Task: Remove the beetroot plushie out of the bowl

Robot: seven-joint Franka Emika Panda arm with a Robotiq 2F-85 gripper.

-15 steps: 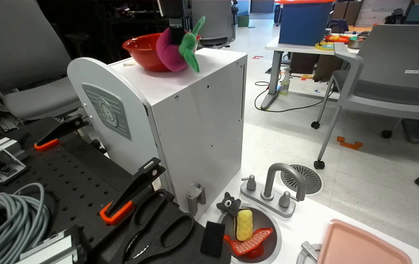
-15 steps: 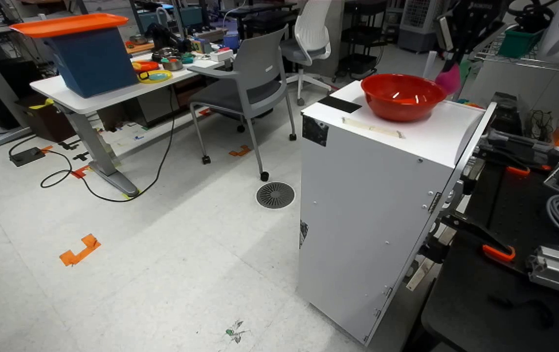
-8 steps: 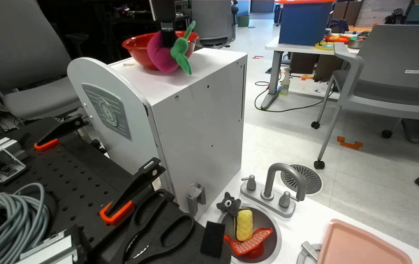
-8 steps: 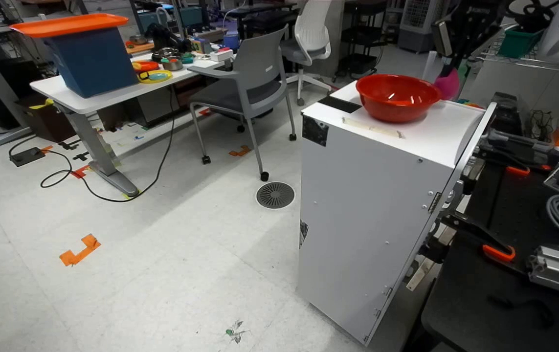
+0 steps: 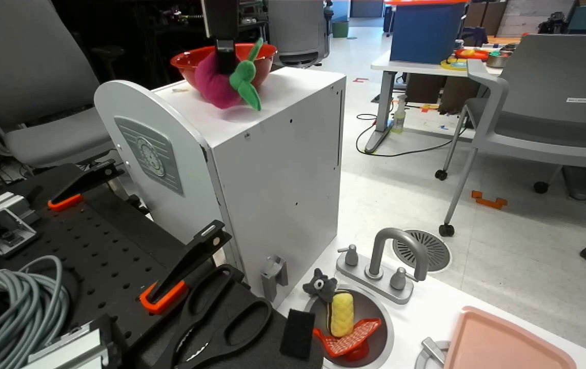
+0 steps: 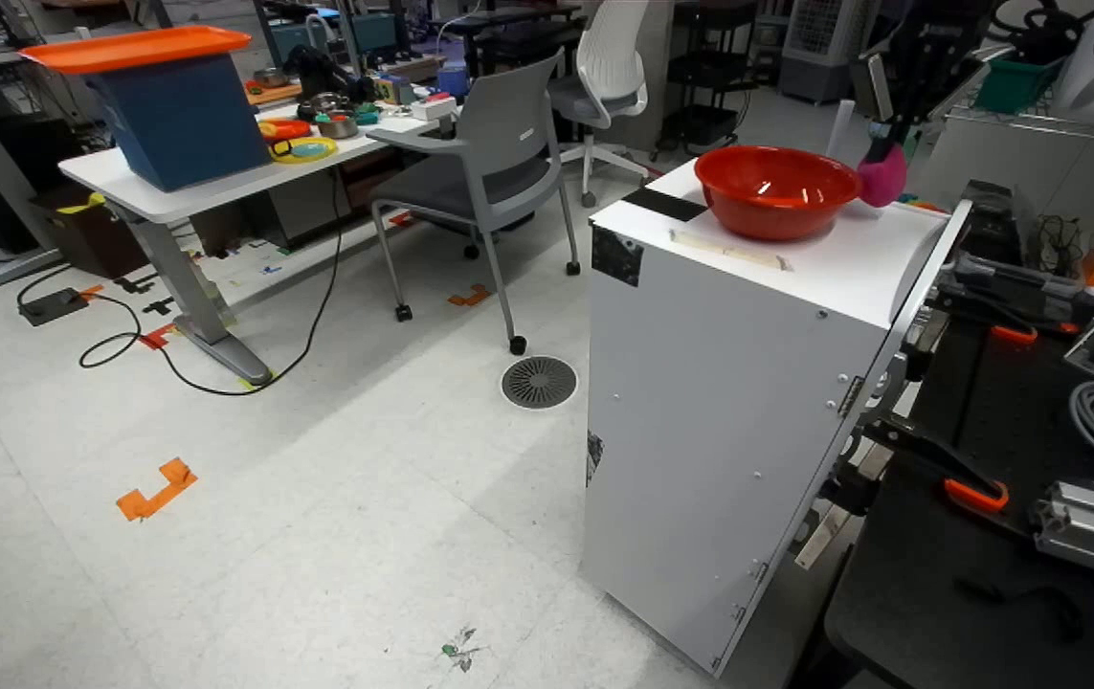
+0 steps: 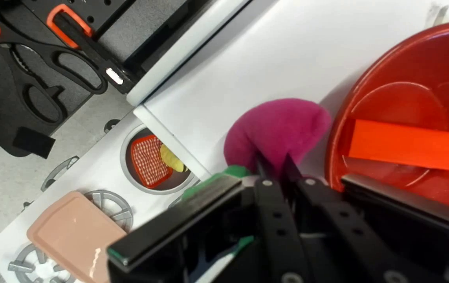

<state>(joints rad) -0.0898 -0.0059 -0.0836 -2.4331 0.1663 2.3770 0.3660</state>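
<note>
Gripper [image 7: 275, 164] pinches plushie [image 7: 277, 127] over cabinet top [image 5: 218, 127] amid chairs [image 5: 544, 89].

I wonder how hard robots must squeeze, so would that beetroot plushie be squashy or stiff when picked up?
Probably squashy: the beetroot plushie looks creased near the gripper. Its green leaves may hold their shape, since one sticks upward.

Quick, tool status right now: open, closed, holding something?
Tool: closed, holding the pink plush toy outside the red bowl.
</note>
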